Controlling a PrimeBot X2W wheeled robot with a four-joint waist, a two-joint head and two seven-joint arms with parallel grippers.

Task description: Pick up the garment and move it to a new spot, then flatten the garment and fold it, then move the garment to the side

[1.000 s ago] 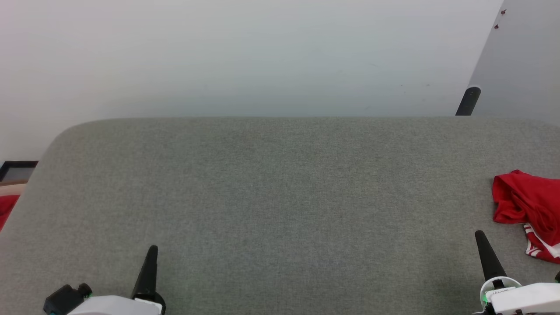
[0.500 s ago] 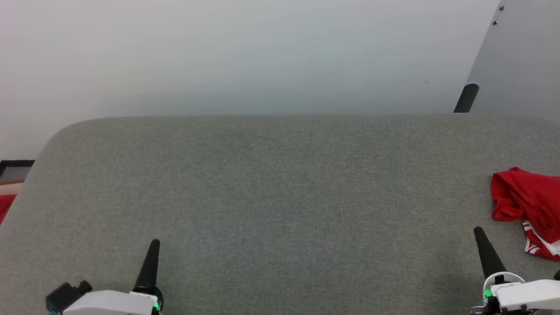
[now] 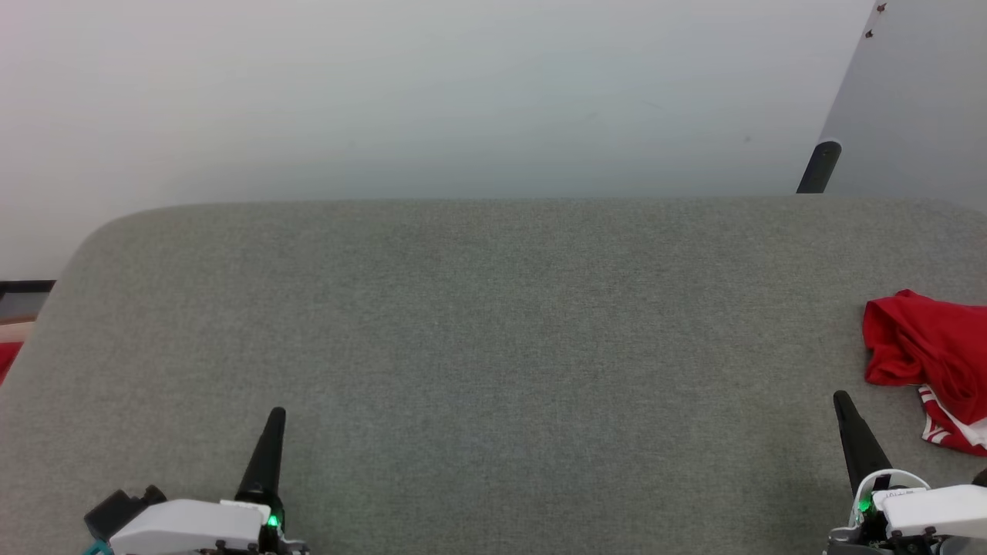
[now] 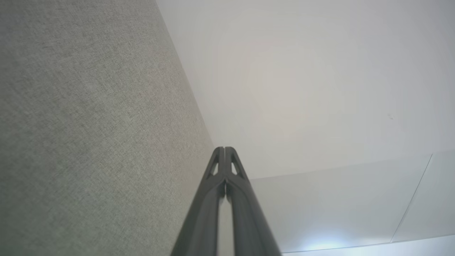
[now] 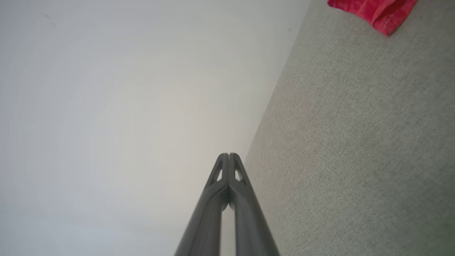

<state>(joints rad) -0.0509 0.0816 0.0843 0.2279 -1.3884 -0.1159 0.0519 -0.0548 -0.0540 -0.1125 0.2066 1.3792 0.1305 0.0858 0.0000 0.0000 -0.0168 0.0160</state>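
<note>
The garment [image 3: 933,354] is a crumpled red heap with a red-and-white striped edge, lying at the far right of the grey fabric surface [image 3: 493,324] and cut off by the head view's edge. A corner of the garment [image 5: 376,10] also appears at the top of the right wrist view. My right gripper [image 3: 842,401] is shut and empty, just left of and nearer than the heap, apart from it; its own view has the right gripper [image 5: 229,155] with fingertips pressed together. My left gripper [image 3: 276,415] is shut and empty at the lower left, and the left gripper [image 4: 224,148] looks the same in its wrist view.
A pale wall rises behind the grey surface. A grey panel [image 3: 917,100] leans at the back right with a black post [image 3: 819,166] beside it. Past the surface's left edge are a dark frame [image 3: 23,287] and something red [image 3: 8,358].
Both grippers' fingertips stand a little higher in the head view. The whole picture has also shifted slightly, so the camera has moved. The garment lies as it did.
</note>
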